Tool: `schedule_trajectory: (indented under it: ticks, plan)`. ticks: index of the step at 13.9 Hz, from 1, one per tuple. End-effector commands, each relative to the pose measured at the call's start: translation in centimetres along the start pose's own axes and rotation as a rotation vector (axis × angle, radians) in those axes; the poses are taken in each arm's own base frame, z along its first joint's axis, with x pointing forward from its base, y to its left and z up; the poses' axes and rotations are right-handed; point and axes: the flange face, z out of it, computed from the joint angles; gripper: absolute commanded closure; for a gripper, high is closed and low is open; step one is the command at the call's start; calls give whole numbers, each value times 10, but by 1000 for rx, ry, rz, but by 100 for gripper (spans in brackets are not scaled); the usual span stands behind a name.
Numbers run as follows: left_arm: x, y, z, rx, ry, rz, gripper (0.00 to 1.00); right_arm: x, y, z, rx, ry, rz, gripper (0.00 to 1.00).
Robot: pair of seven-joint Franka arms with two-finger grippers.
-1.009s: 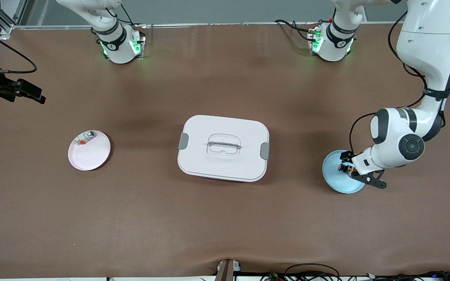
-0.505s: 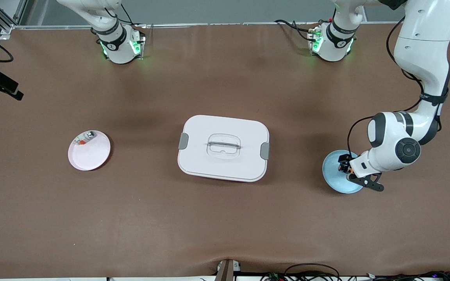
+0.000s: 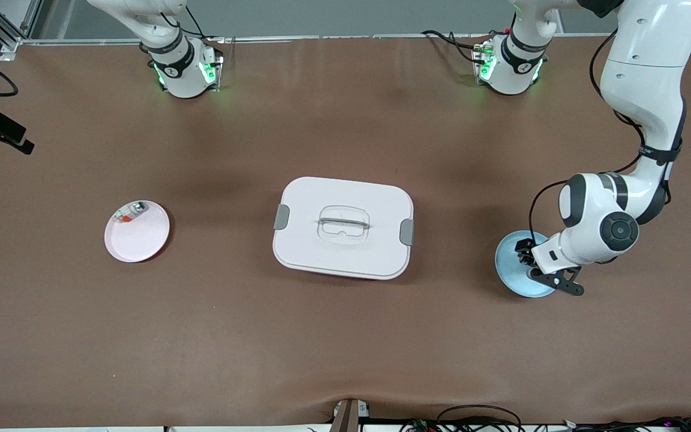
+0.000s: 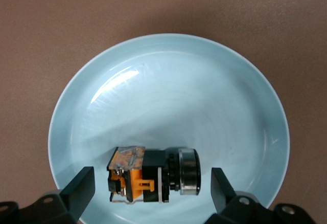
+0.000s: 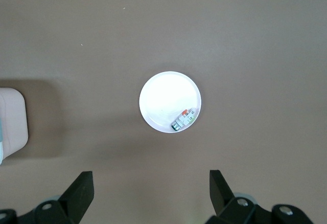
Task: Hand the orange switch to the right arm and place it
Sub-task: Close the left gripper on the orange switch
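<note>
While orange switch (image 4: 153,176) on blue plate (image 4: 168,70), open left hand (image 4: 152,188) astride; white lidded box (image 3: 343,227) mid-table; right hand (image 5: 150,196) open.

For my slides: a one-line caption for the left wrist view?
Open left gripper straddles the orange switch lying in the pale blue dish.

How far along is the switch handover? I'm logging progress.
Nothing is done yet: the switch lies in the blue dish. In hand: the left gripper is open, straddling it. Left: grasp, handover and placing; the right gripper hangs open high above the white plate.
</note>
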Motion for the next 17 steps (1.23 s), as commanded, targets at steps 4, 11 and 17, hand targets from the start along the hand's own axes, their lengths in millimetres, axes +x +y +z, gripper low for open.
schedule_trajectory:
  ticks: [4,11,17]
  plan:
    - [2,0,8,16,11,22,0,-3,-5,7,7,-38,-7,0]
    - [0,-1,13,14,9,9,0,-6,-20,15,-9,-34,-29,0]
    - [1,-3,11,19,22,7,74,-8,-20,10,9,-36,28,0]
